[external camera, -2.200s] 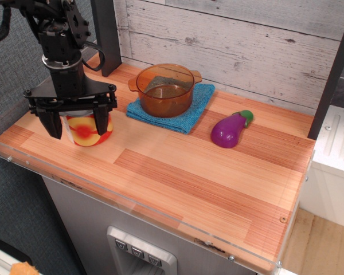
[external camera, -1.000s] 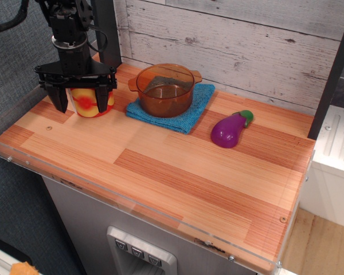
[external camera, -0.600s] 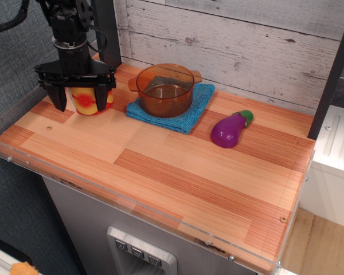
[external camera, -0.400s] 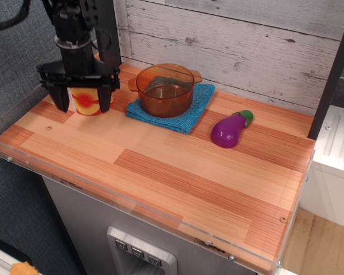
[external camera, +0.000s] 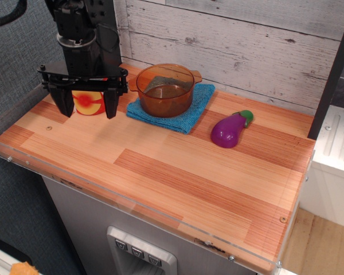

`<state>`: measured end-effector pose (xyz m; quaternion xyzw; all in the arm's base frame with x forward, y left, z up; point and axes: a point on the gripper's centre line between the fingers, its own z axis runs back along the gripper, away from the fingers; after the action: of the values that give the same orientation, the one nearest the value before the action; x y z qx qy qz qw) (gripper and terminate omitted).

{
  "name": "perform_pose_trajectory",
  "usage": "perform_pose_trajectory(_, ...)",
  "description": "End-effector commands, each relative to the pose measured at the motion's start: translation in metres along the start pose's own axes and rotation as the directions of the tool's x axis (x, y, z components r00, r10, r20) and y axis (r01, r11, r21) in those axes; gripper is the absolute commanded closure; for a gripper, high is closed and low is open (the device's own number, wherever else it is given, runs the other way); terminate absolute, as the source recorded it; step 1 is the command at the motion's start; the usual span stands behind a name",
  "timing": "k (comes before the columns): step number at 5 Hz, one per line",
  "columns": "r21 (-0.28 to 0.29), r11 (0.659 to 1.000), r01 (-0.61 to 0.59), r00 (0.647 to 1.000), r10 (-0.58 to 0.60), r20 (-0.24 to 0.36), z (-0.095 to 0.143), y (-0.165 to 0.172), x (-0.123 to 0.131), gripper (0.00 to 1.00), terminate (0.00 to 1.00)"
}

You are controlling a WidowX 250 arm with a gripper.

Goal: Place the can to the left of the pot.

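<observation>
The can [external camera: 89,103], with a red and yellow label, stands on the wooden counter [external camera: 178,166] just left of the pot; its lid is hidden under the gripper. The amber translucent pot [external camera: 165,89] sits on a blue cloth [external camera: 189,114] near the back wall. My black gripper [external camera: 87,109] hangs over the can with one finger on each side of it. The fingers [external camera: 110,106] look spread a little wider than the can, so the gripper appears open.
A purple toy eggplant [external camera: 230,129] lies right of the cloth. A dark post [external camera: 106,34] stands behind the can. A white plank wall [external camera: 235,40] runs along the back. A clear plastic rim [external camera: 132,200] edges the counter's front and left.
The gripper carried the can from the front left toward the back, to beside the pot. In the last moments the fingers have spread slightly and the gripper has shifted a little right.
</observation>
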<state>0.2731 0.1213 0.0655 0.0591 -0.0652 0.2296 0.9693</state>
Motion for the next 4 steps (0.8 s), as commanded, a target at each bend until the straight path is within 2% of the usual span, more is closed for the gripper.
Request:
perform_pose_trajectory(1,-0.037,0.99,0.133,0.991,-0.132,0.035,0.044,-0.026,-0.034,0.0,0.0)
perform_pose_trajectory(4,-0.017,0.992,0.127,0.99,-0.125,0.071,0.097,-0.014,-0.067,0.0,0.0)
